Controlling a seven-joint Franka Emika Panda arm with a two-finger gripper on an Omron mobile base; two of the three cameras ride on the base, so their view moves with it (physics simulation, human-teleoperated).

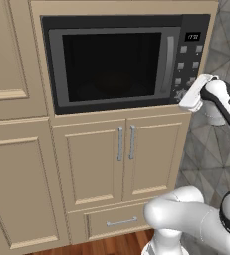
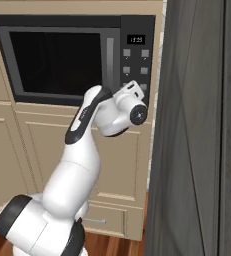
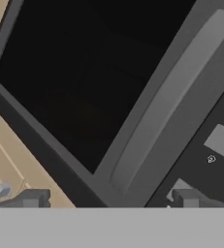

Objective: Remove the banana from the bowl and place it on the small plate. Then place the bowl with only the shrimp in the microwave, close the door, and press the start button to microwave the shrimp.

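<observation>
The microwave [image 1: 116, 60] [image 2: 62, 55] is built into beige cabinets. Its door [image 1: 111, 64] [image 2: 57, 57] [image 3: 84, 87] is shut, and the dark glass hides the inside. The grey bar handle [image 1: 170, 62] [image 2: 110, 57] [image 3: 167, 101] runs beside the button panel [image 1: 191, 57] [image 2: 136, 55] [image 3: 221, 140]. My gripper [image 1: 183, 99] [image 2: 134, 87] [image 3: 111, 197] is open, holds nothing, and sits close in front of the panel's lower part, by the door's lower right corner. The banana, bowl, shrimp and small plate are out of view.
Two beige cabinet doors [image 1: 121, 159] with grey bar handles and a drawer [image 1: 119, 221] lie below the microwave. A tall dark grey panel [image 2: 202, 125] stands close on the right. A grey tiled wall [image 1: 228, 35] lies right of the cabinets.
</observation>
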